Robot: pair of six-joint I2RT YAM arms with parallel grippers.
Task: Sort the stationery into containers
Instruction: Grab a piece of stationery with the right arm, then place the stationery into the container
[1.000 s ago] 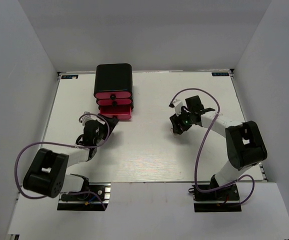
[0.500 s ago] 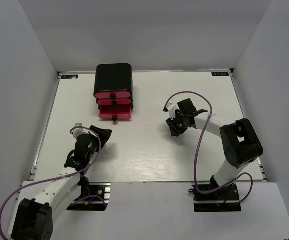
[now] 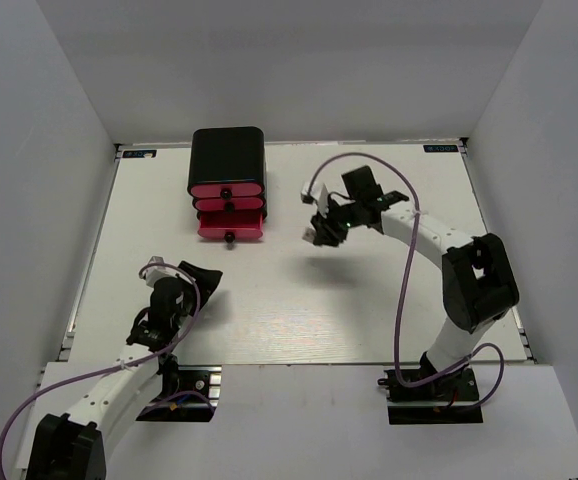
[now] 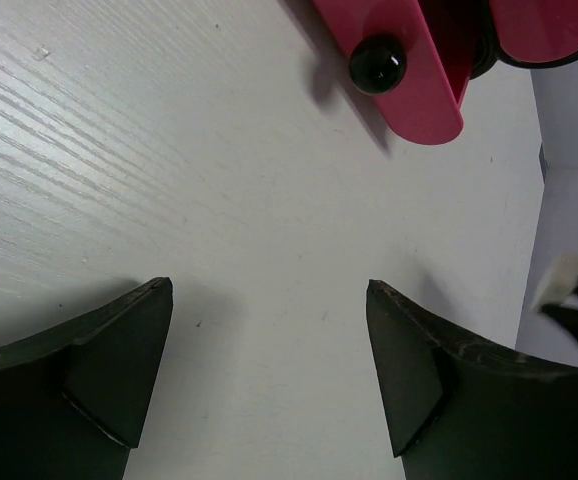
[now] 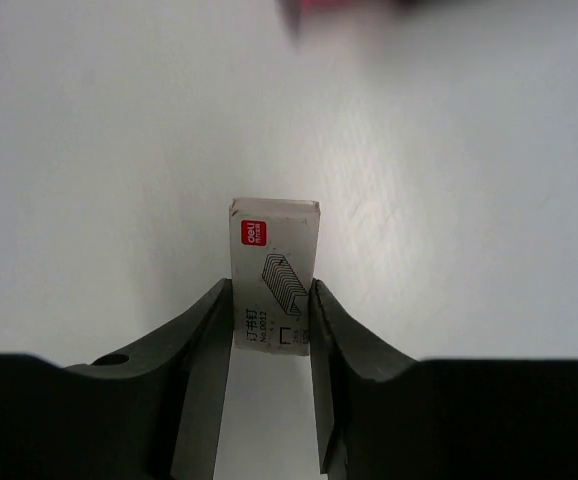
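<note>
White table (image 3: 369, 300), white walls (image 3: 49, 150). Clamped in right gripper (image 3: 316, 234): block (image 5: 274, 285), held above table, long axis pointing out past its tips. Drawers (image 3: 228, 195) near, at nine o'clock from it, bottom drawer (image 3: 231, 228) sticking out furthest. Left gripper (image 4: 269, 290) spread, empty, at six o'clock from drawers.
</note>
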